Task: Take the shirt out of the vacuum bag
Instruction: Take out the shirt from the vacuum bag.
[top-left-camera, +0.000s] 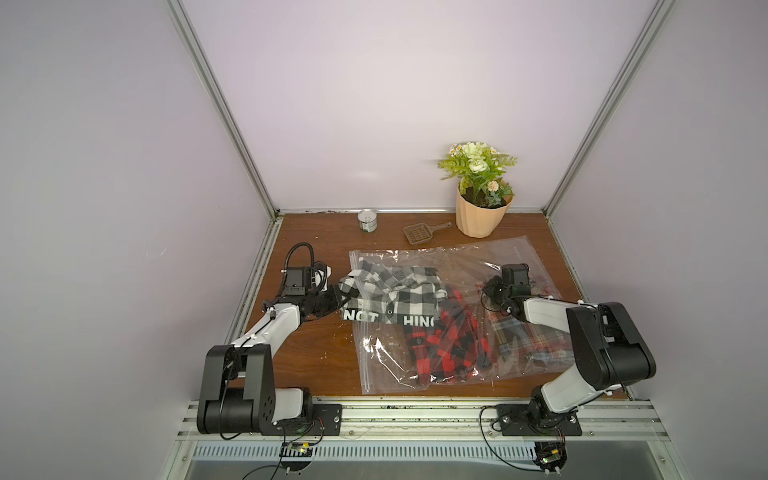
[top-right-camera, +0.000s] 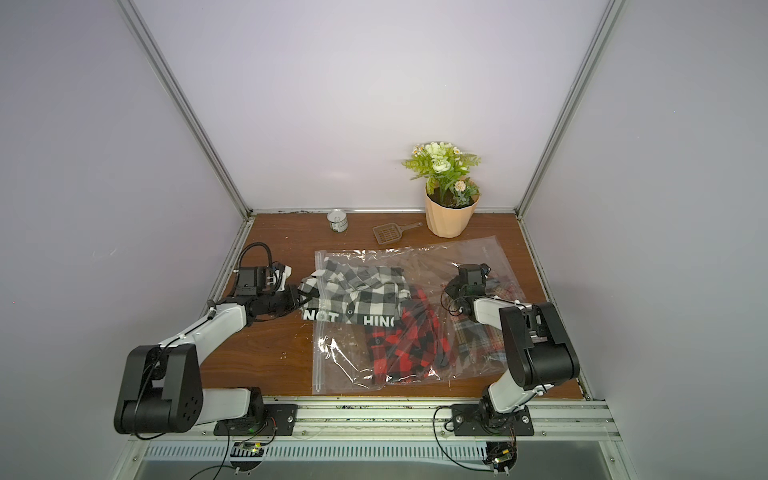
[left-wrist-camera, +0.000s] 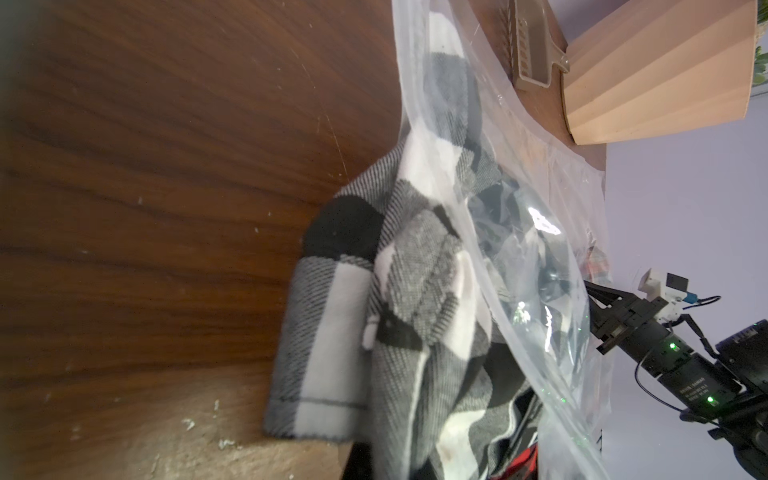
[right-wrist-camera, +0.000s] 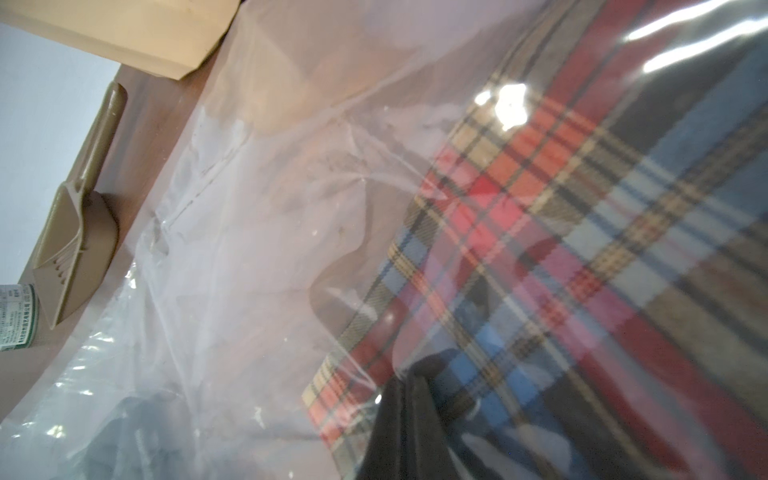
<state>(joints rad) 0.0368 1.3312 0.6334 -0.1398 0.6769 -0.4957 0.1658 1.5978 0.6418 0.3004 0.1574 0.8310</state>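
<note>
Left wrist view has the shirt (left-wrist-camera: 374, 311) up close: a black-and-white check, one folded corner out on the bare table (left-wrist-camera: 166, 166) and the rest under the clear film of the bag (left-wrist-camera: 540, 291). In both top views most of the shirt lies inside the bag, in the half nearest the zip edge (top-left-camera: 358, 332). Its corner and the start of its lettered hem poke out through that open edge. The left gripper (top-left-camera: 336, 296) sits just outside the bag at this corner, closed on the cloth. Its fingers do not show in its own wrist view, so the hold is read from the top views, where cloth and gripper tip meet. The shirt's long axis runs across the zip edge, from the bag's middle out toward the left gripper. My judgement is that the pull must go straight away from the bag along that line, and that the left arm is both nearer and already placed for it. A red shirt (top-left-camera: 440, 349) lies beside the check one deeper in the bag, partly under it, and could drag along. A tartan shirt (right-wrist-camera: 582, 249) lies deeper again, toward the bag's closed end. The right gripper (right-wrist-camera: 413, 382) stands on that end, fingers together, and seems to pinch a pucker of film, which should anchor the bag against the pull. Past the bag's far edge stand a pot (top-left-camera: 482, 216), a scoop (top-left-camera: 417, 233) and a can (top-left-camera: 368, 220), all clear of the path.
</note>
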